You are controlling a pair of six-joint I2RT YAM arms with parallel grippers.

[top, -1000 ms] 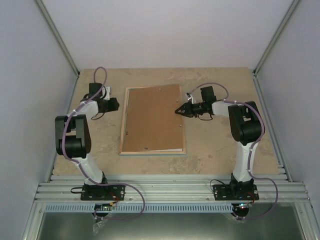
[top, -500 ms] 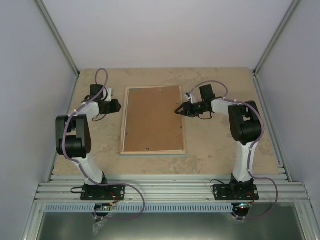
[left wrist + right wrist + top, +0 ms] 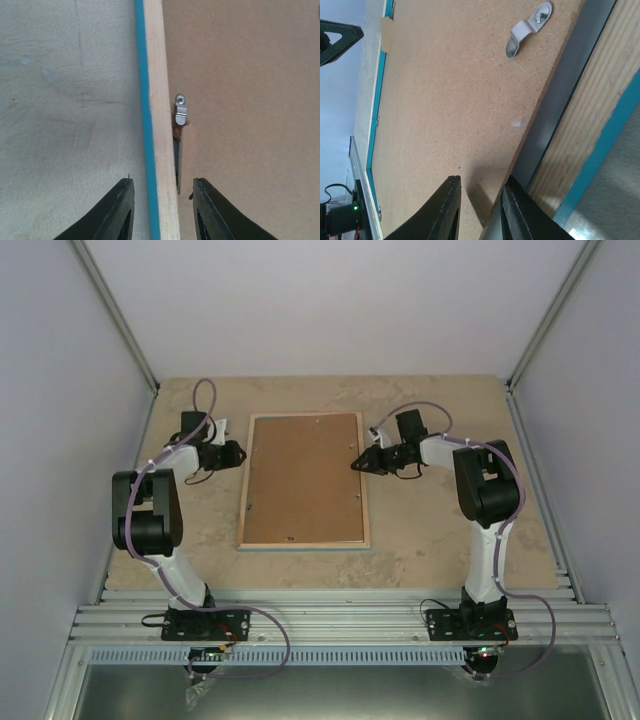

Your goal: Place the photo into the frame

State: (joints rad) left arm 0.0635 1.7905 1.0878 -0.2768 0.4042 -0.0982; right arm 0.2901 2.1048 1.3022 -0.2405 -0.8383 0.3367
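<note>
The frame (image 3: 366,490) lies face down in the middle of the table, wood back up, with a thin blue edge showing. The brown backing board (image 3: 305,480) fills it. The photo is hidden. My left gripper (image 3: 240,453) is open at the frame's upper left side. In the left wrist view its jaws (image 3: 162,187) straddle the wood rail (image 3: 155,100) without touching it. My right gripper (image 3: 355,466) is at the frame's upper right side. In the right wrist view it (image 3: 481,185) is slightly open over the board's edge (image 3: 455,90), beside the wood rail (image 3: 590,115).
A small metal clip (image 3: 180,111) sits on the board, beside the left rail. Another clip (image 3: 527,30) rests on the board near the right rail. Grey walls close in the table on three sides. The arm bases stand at the near edge.
The backing board, askew with a white strip showing at its near edge, now sits square in the frame. My left gripper moved right to the rail. My right gripper shifted slightly towards the far side.
</note>
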